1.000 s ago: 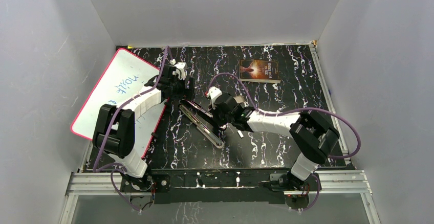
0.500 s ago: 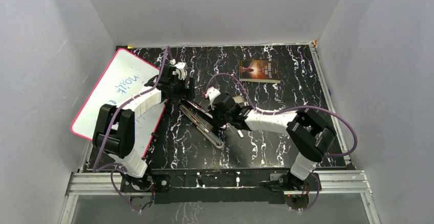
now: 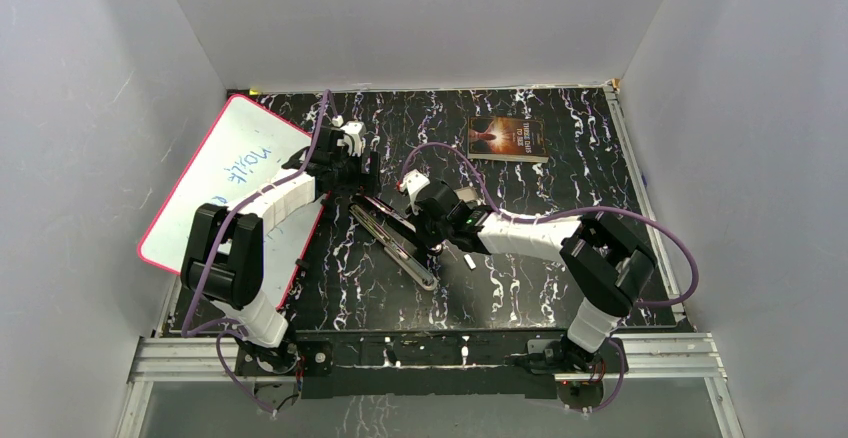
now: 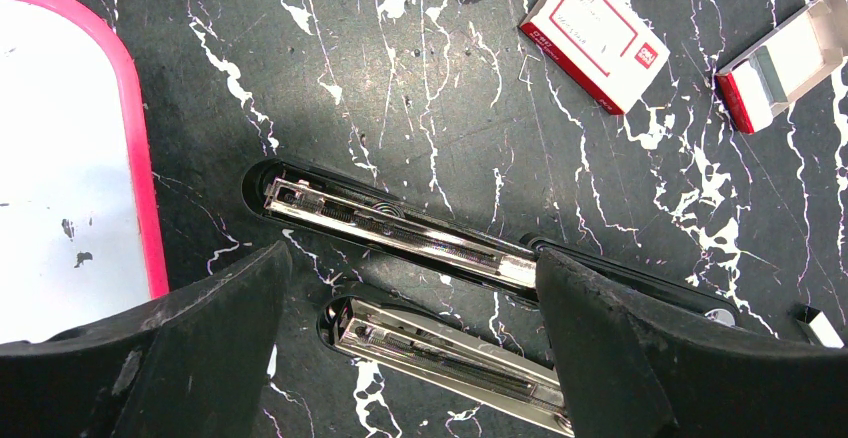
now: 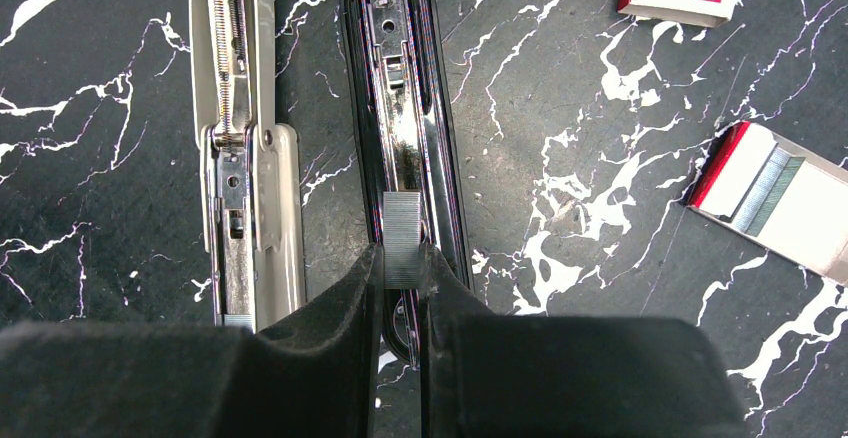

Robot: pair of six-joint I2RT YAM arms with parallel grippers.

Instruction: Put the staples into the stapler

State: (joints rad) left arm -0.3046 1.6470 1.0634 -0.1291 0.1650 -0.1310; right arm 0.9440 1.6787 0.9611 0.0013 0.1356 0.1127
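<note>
Nearest me, the right tool is drawn narrow, pinching a short silvery-grey strip of staples between its black fingers. The strip sits right over the chrome channel of the long black stapler, though I cannot tell whether it touches. The stapler lies swung open on the black, white-veined counter, with a second, pale stapler alongside. Beyond, the left tool stands wide and holds nothing, a finger on either side of the stapler. Past that lie a closed red-and-white cardboard staple box and an open box showing more staples. Further back, a pink-rimmed whiteboard sits at the left and a dark paperback book lies near the far wall.
</note>
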